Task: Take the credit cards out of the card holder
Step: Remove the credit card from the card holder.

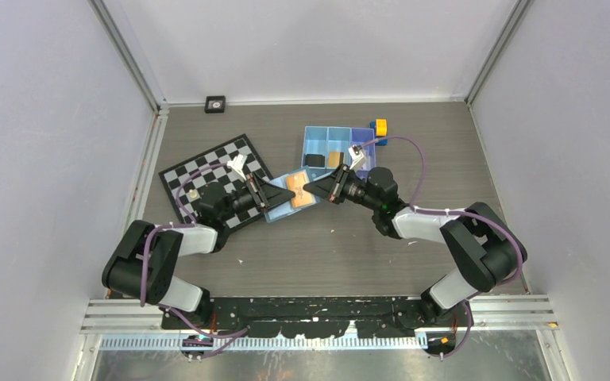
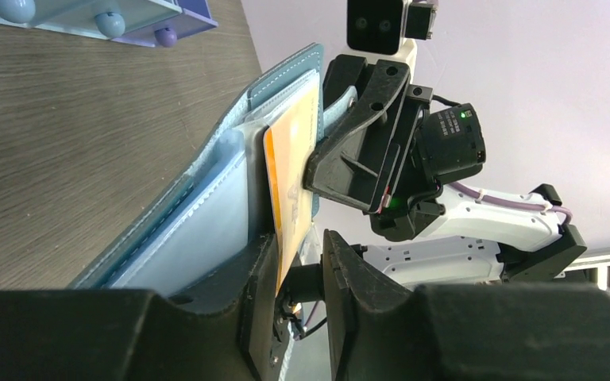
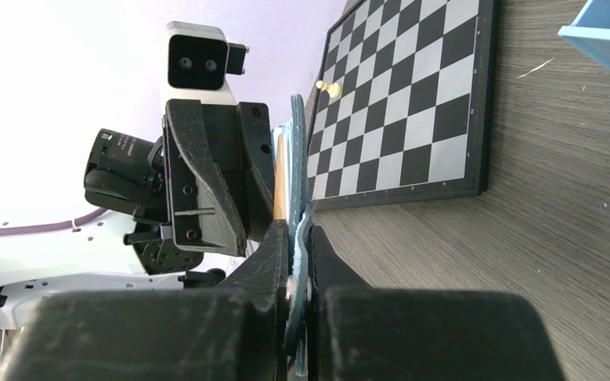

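The blue card holder (image 1: 279,208) is held open between the two arms, well above the table. An orange-tan credit card (image 2: 290,182) sticks out of its pale blue inner pocket (image 2: 206,214). My left gripper (image 2: 302,278) is open around the card's free edge. The card rests against one finger (image 2: 258,294), and a gap separates it from the other. My right gripper (image 3: 299,262) is shut on the holder's blue edge (image 3: 298,159). The card (image 3: 279,175) appears there as a thin orange strip. From above, the left gripper (image 1: 284,193) and right gripper (image 1: 310,190) meet tip to tip over the card (image 1: 302,200).
A chessboard (image 1: 218,178) lies at the left under my left arm, with a white piece (image 1: 240,164) on it. A three-compartment blue tray (image 1: 337,135) sits behind the right gripper, beside a yellow-and-blue block (image 1: 380,127). A small black square (image 1: 215,104) lies by the back wall.
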Available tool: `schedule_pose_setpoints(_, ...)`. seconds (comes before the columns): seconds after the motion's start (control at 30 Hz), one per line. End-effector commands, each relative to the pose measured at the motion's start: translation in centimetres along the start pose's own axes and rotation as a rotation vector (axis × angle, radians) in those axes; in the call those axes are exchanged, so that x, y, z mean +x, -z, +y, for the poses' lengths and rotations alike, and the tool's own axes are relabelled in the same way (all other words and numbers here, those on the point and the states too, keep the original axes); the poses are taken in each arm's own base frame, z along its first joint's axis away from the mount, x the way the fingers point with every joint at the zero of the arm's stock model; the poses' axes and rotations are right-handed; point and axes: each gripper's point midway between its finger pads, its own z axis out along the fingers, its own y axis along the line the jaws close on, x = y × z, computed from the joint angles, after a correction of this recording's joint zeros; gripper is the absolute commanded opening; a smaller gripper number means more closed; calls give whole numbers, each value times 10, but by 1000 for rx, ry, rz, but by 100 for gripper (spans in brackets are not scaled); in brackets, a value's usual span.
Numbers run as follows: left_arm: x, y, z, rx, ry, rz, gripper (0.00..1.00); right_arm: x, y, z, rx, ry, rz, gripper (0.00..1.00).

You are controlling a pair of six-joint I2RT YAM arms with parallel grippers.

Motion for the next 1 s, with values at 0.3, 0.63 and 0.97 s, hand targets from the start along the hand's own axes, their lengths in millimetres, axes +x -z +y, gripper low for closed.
schedule_pose_setpoints(0.3,-10,-8,-31,113,-86,-6,0,47,-1,31,-139,14,160,14)
schedule_pose_setpoints(0.63,-16,-6,-13,47,-50,-25,0,23,11,27,-154,-48,75,17)
schedule_pose_setpoints(0.97,-16,-8,-3,16,-31,-19,0,20,14,36,-184,-43,67,29)
